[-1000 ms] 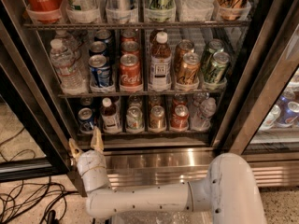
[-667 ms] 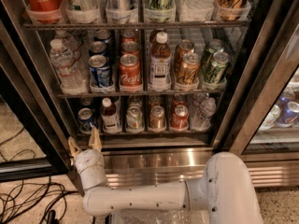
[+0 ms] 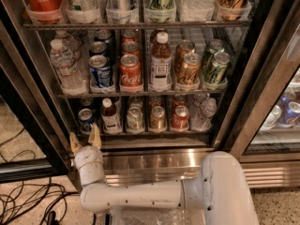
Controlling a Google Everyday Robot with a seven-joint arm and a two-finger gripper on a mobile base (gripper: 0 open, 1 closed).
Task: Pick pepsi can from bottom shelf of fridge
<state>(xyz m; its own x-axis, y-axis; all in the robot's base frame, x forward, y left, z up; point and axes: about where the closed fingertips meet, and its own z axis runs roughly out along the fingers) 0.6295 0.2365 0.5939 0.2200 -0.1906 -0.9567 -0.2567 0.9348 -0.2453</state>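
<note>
The fridge [image 3: 262, 78] stands open in front of me with wire racks of drinks. On the bottom shelf [image 3: 154, 133], the pepsi can [image 3: 86, 118] sits at the far left: small, blue, silver top, next to a small dark bottle [image 3: 110, 117]. My gripper [image 3: 85, 137] is just below and in front of that can, at the shelf's front edge, pointing level into the fridge. Its two tan fingers [image 3: 95, 134] stand apart with nothing between them. My white arm [image 3: 140, 196] reaches in from the lower right.
More cans [image 3: 158, 117] and a water bottle [image 3: 206, 110] fill the bottom shelf to the right. The middle shelf holds another blue can [image 3: 100, 71] and a red Coca-Cola can [image 3: 130, 72]. The stainless base [image 3: 154, 163] lies below. Cables [image 3: 28, 203] cover the floor at left.
My gripper has moved a little toward the left end of the bottom shelf. The arm has shifted slightly with it. The drinks have not moved.
</note>
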